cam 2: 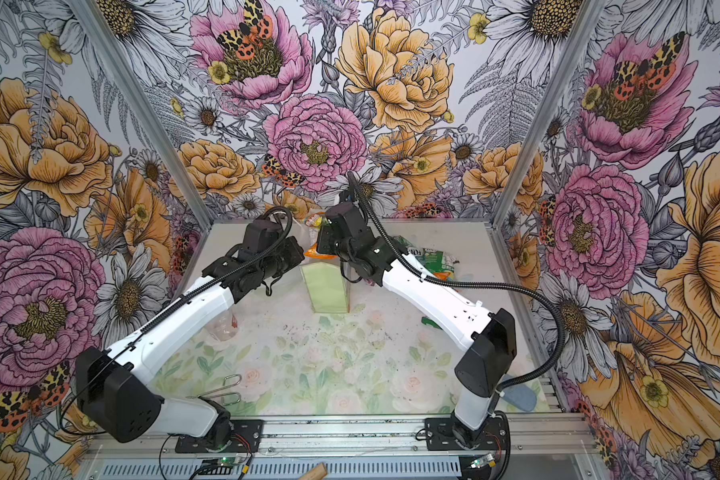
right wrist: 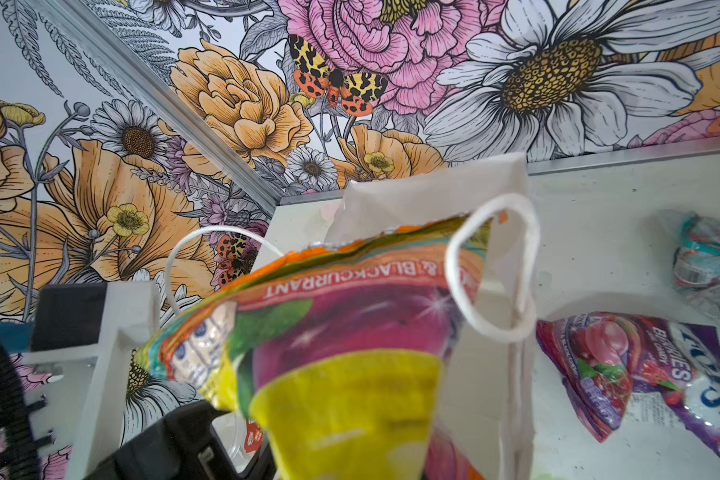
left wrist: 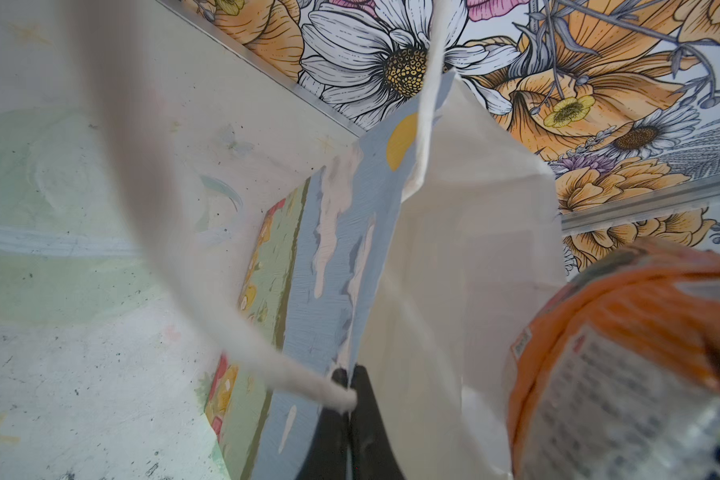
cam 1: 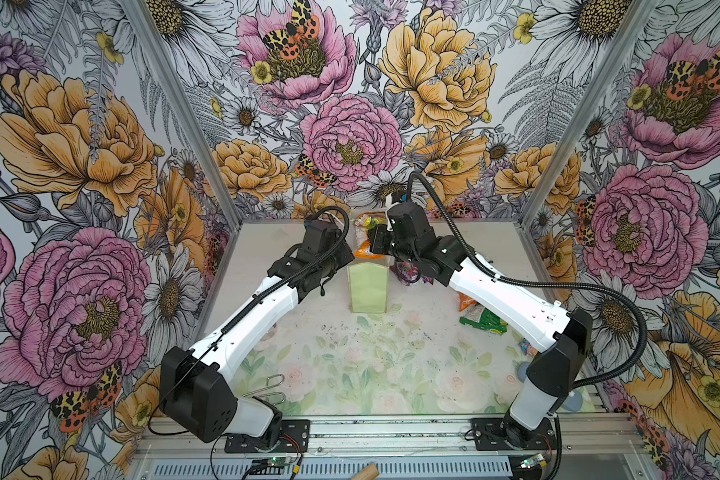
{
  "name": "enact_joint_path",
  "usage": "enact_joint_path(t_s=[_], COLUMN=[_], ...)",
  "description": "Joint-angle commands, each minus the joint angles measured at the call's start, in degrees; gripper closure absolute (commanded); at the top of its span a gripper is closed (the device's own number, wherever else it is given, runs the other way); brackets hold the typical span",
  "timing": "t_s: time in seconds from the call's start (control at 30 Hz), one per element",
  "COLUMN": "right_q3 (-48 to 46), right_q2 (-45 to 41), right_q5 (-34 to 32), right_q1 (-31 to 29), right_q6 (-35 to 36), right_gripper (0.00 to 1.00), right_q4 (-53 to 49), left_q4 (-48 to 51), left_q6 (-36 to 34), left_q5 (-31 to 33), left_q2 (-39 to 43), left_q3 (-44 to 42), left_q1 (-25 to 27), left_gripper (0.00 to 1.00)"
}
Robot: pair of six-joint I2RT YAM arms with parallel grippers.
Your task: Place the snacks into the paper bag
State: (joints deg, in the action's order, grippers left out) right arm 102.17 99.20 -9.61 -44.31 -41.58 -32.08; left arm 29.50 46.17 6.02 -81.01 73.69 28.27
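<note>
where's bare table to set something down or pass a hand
Widest bare stretch: in front of the paper bag, between both arms, up to the front rail, bar the wire clip. Crowded: over the bag, the orange packet; right of it, the green packet and purple packet.

Floral wallpaper walls (cam 1: pixel 350 124), pale floral tabletop (cam 1: pixel 350 365)

Orange packet (left wrist: pixel 624 324) and handles (left wrist: pixel 308 386) crowd paper bag's (cam 1: pixel 368 291) mouth.

The left end effector (left wrist: pixel 350 388) pinches the paper bag (left wrist: pixel 454 257) rim, an orange snack packet (left wrist: pixel 624 340) just beside it.
</note>
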Motion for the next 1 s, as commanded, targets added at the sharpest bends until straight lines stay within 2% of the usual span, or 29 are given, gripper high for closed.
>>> enact_joint_path(t_s=[0.0,0.27,0.57,0.97], right_q3=[1.6,2.6,5.0,4.7], right_q2=[0.2,1.1,4.0,3.4], right_q5=[-2.8,-5.0,-6.5,-11.2], right_q1=[-0.7,-0.8,-0.8,-0.8], right_q6=[-1.4,-2.0,-6.7,-8.7], right_gripper=[1.0,1.0,1.0,1.0], right_q4=[1.1,0.8,0.4,0.3], left_q4=[-1.0,-1.4,-1.6,-1.6], left_q6=[0.3,0.4,0.5,0.4], left_q5=[0.7,0.3,0.0,-0.2], left_q2=[0.9,1.5,1.7,0.6], left_q3=[-1.0,-1.4,-1.7,-0.9], left_q1=[0.6,0.5,0.5,0.4], left_gripper=[1.0,1.0,1.0,1.0])
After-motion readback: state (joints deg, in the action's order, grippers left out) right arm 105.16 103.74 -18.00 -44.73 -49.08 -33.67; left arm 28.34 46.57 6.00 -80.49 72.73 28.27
